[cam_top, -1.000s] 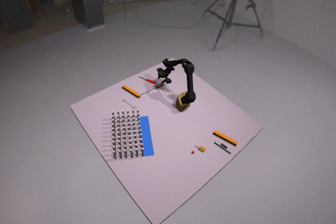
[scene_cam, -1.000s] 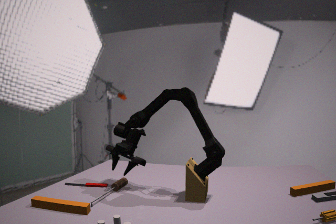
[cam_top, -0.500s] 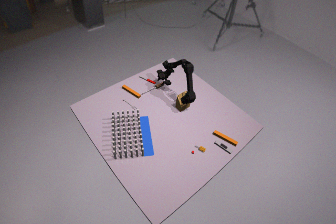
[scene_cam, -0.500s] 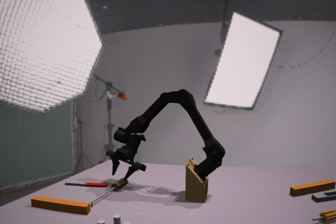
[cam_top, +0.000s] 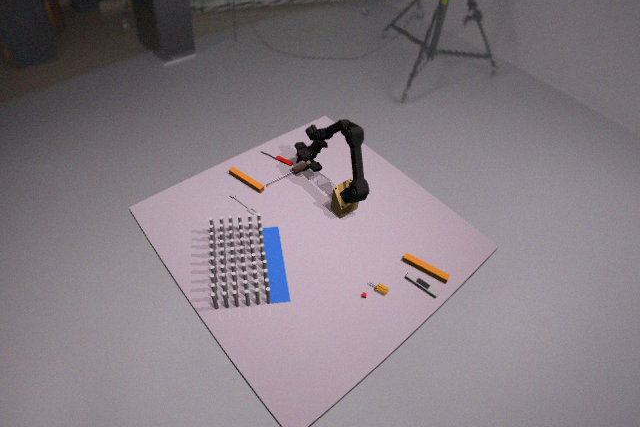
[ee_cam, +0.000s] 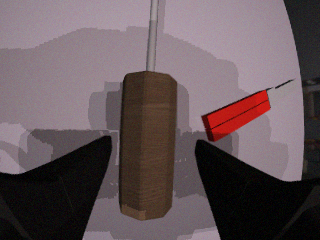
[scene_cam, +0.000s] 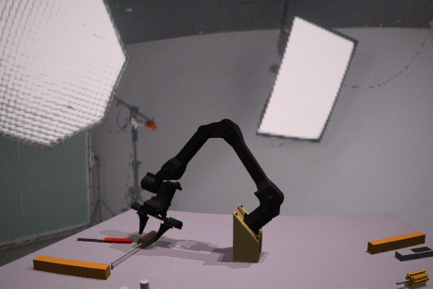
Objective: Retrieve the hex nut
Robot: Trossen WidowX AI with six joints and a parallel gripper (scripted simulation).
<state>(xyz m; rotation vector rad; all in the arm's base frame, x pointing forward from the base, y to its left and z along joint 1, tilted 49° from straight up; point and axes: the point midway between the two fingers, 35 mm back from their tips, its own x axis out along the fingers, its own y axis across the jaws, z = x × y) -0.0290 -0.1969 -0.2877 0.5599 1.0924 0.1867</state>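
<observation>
From here, the table [cam_top: 330,319] [scene_cam: 314,268] bears the upright spacer field [cam_top: 232,262]; I can't make out the nut. The gripper [cam_top: 308,166] [scene_cam: 148,237] [ee_cam: 154,144], partly open and gripping nothing, straddles the brown handle [cam_top: 300,168] [scene_cam: 147,239] [ee_cam: 147,145] of a long tool. A red-handled tool [cam_top: 284,160] [scene_cam: 118,240] [ee_cam: 237,115] lies nearby.

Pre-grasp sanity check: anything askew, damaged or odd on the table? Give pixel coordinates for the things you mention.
Nothing stands out. The standing metal spacers [cam_top: 239,262] look upright in their rows, and the wooden-handled tool [cam_top: 299,168] [scene_cam: 147,239] [ee_cam: 148,145] lies intact between the open end effector's [scene_cam: 148,237] [ee_cam: 153,141] fingers. The hex nut isn't discernible.
</observation>
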